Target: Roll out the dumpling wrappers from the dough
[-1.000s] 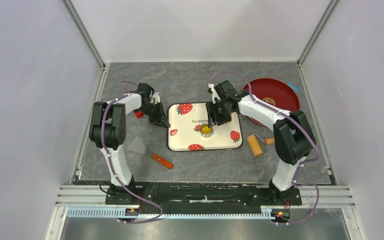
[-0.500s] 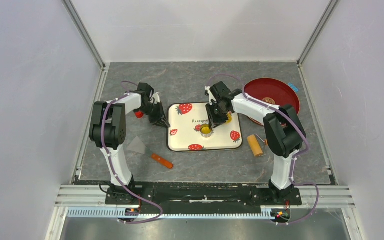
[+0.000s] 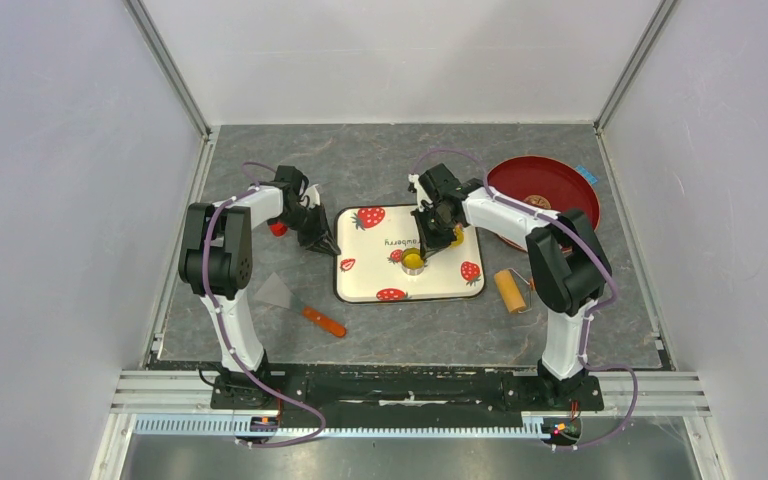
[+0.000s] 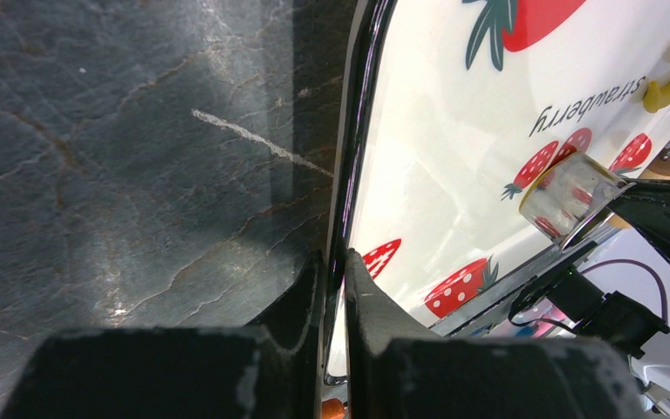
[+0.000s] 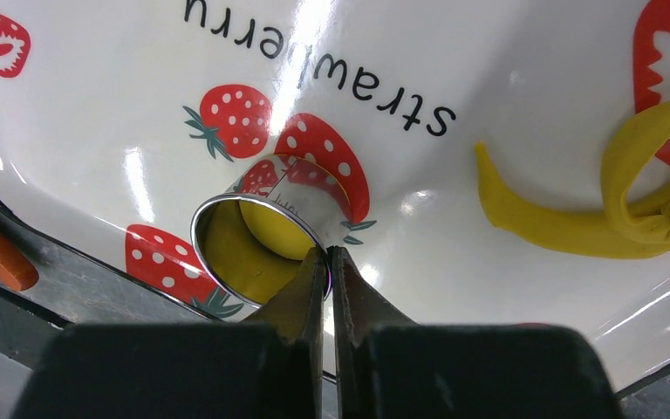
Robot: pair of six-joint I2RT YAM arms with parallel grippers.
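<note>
Your right gripper (image 5: 327,262) is pinched shut on the wall of the metal ring cutter (image 5: 305,196), its fingers straddling the rim. Inside the ring sits a round yellow wrapper (image 5: 275,231), down on the tray (image 5: 506,105). That puts it around the middle of the worktop, a touch toward the near edge. The leftover dough scrap (image 5: 576,231), a curled yellow strip, lies apart from the cutter, further toward the worktop's right edge.

I'd call this the cutting-out step: the disc looks stamped and the trimmings are off to one side. Next you'll want to lift the cutter straight up. Soft dough may cling inside the ring and come up with it, so go gently and watch the disc.

Over at the tray's left rim, your left gripper (image 4: 336,262) is clamped on the edge, which should keep the tray from sliding as you pull.

As for writing, the tray carries the word "strawberry" among red strawberry prints, upside down from both wrist cameras. I can't make out any other label.
</note>
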